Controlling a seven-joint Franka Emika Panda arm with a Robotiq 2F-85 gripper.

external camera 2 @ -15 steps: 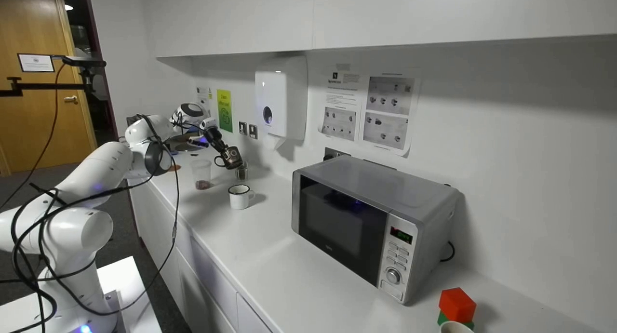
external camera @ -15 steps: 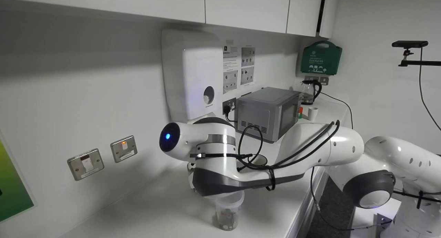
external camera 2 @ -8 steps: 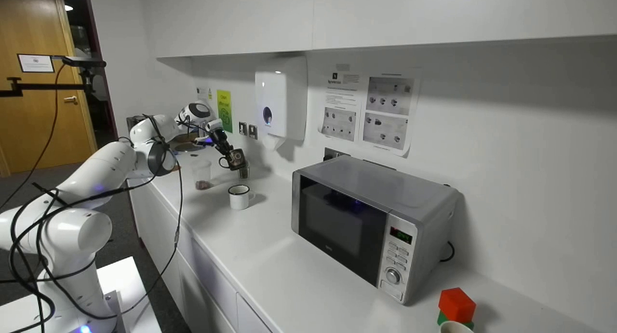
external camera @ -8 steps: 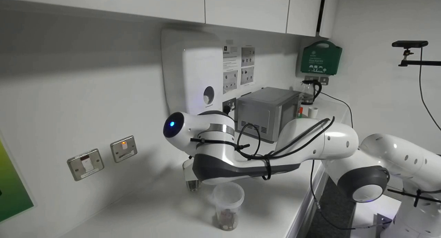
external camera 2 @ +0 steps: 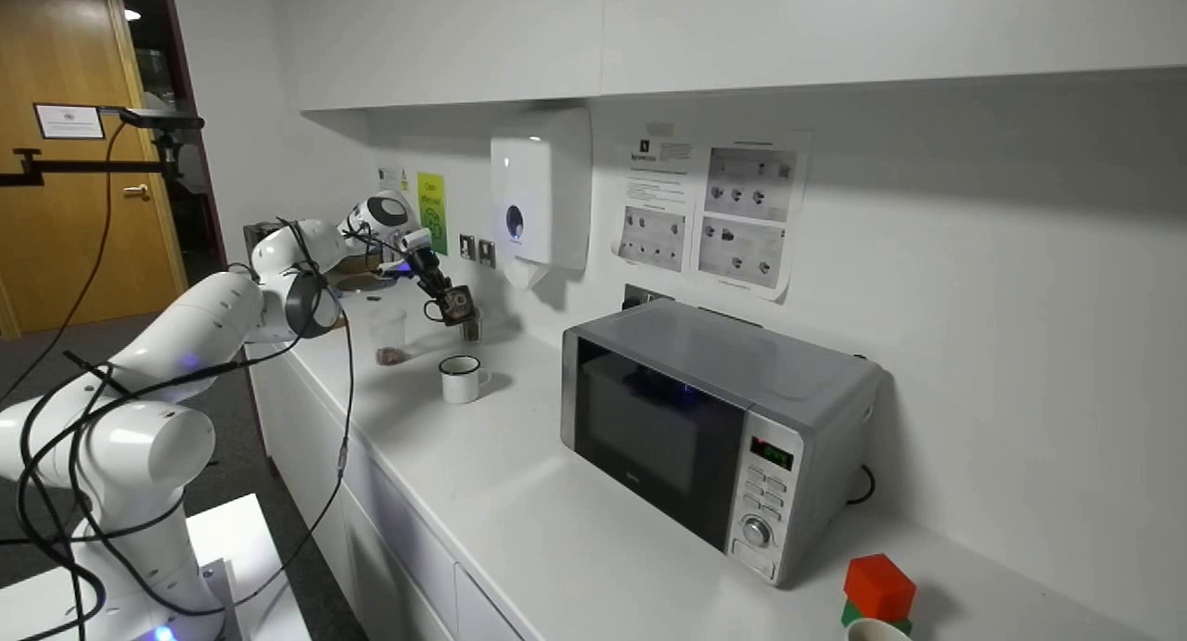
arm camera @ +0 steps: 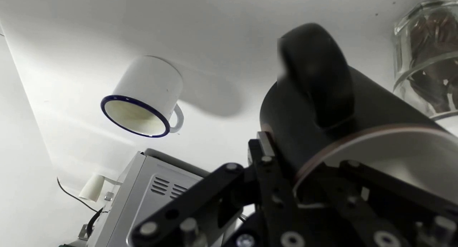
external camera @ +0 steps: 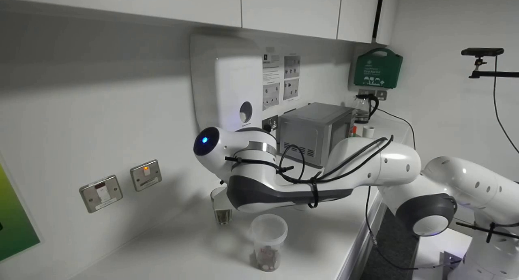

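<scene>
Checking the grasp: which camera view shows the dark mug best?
The wrist view: the dark mug is close, its handle and pale inside showing. An exterior view shows it small, in the gripper; in an exterior view with the arm in front, it is hidden.

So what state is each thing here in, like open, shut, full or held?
Gripper: holding the dark mug
Dark mug: held above the counter
Blue-rimmed mug: upright on the counter
Plastic tub: upright, open, partly filled
Glass: upright, partly filled
Microwave: shut, display lit
Wall switch: orange light on
Kettle: upright, contents hard to tell
First aid kit: shut
</scene>
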